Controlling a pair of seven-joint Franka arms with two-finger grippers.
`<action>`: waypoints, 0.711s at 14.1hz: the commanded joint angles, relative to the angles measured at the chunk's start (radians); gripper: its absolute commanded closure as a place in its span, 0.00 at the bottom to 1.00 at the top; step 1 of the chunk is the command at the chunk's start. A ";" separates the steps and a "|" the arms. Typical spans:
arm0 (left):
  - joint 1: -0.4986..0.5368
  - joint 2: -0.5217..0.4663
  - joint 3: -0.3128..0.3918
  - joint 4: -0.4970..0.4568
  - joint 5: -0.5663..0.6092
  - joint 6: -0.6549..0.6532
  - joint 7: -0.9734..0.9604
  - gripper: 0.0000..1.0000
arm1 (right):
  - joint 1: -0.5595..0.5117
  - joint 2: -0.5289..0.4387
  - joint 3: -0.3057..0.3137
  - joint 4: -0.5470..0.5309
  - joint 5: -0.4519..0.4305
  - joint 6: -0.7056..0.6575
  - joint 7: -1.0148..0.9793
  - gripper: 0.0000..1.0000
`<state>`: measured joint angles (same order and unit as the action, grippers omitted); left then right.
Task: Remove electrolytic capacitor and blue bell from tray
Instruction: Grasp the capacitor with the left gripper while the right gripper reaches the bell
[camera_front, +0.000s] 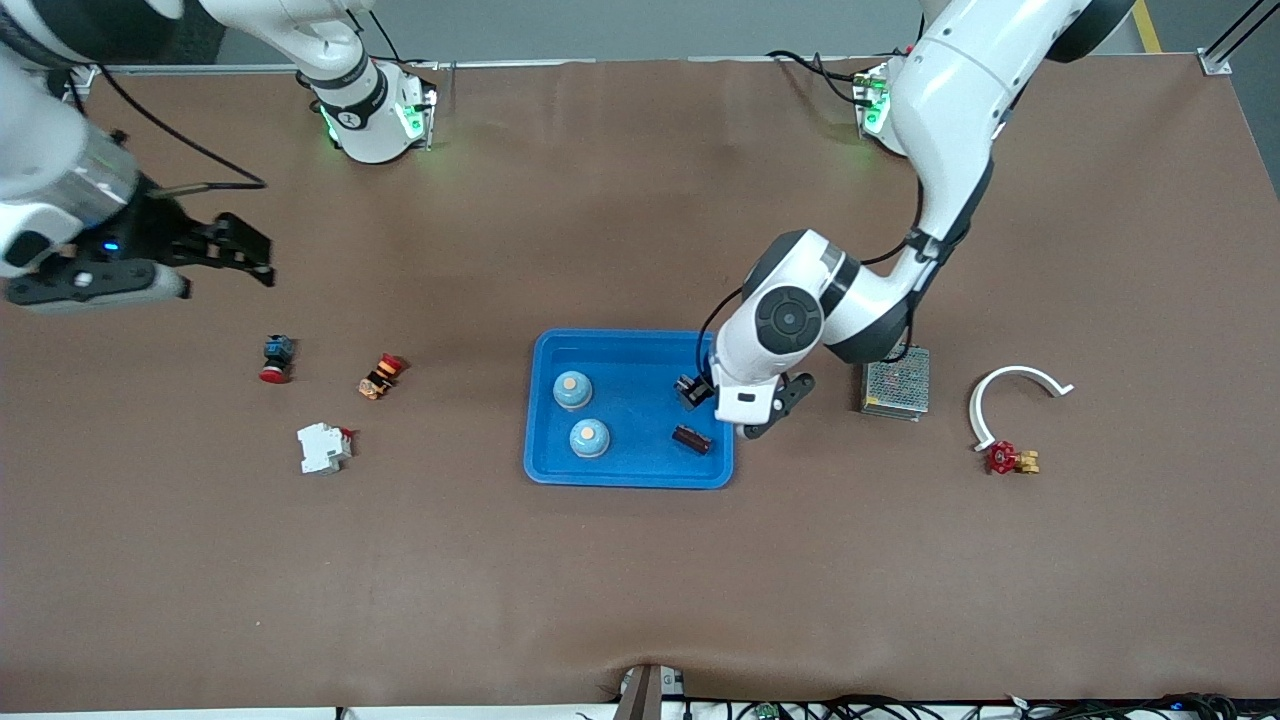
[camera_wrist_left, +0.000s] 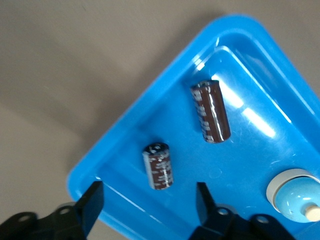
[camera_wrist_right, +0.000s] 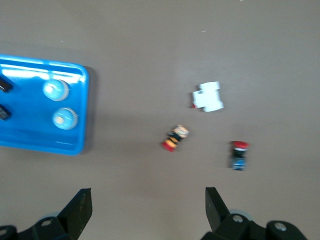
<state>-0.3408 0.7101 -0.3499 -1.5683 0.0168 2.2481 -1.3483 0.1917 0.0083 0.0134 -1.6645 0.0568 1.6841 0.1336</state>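
Observation:
A blue tray (camera_front: 630, 468) sits mid-table. In it are two light blue bells (camera_front: 572, 390) (camera_front: 589, 437) toward the right arm's end, and two dark brown capacitors (camera_front: 692, 438) (camera_front: 690, 392) toward the left arm's end. My left gripper (camera_front: 735, 408) is open and empty, low over the tray's rim at the left arm's end. In the left wrist view one capacitor (camera_wrist_left: 159, 166) lies just ahead of the gap in the gripper (camera_wrist_left: 147, 205), the other (camera_wrist_left: 211, 111) past it, and a bell (camera_wrist_left: 295, 195) at the edge. My right gripper (camera_front: 245, 250) (camera_wrist_right: 147, 210) is open and empty, high over bare table at the right arm's end.
A red-and-blue push button (camera_front: 276, 358), an orange-and-red part (camera_front: 380, 376) and a white breaker (camera_front: 323, 447) lie toward the right arm's end. A metal mesh box (camera_front: 896, 383), a white arc (camera_front: 1015, 390) and a red valve (camera_front: 1010, 458) lie toward the left arm's end.

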 joint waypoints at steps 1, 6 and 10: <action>-0.021 0.051 0.006 0.028 0.014 0.039 -0.032 0.29 | 0.128 0.057 -0.009 0.014 0.011 0.049 0.219 0.00; -0.035 0.103 0.009 0.030 0.015 0.094 -0.037 0.39 | 0.264 0.162 -0.009 0.011 0.011 0.181 0.424 0.00; -0.043 0.115 0.011 0.028 0.018 0.096 -0.037 0.56 | 0.366 0.274 -0.009 0.011 0.011 0.330 0.581 0.00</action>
<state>-0.3696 0.8167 -0.3477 -1.5591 0.0168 2.3374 -1.3627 0.5095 0.2248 0.0167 -1.6699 0.0595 1.9593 0.6456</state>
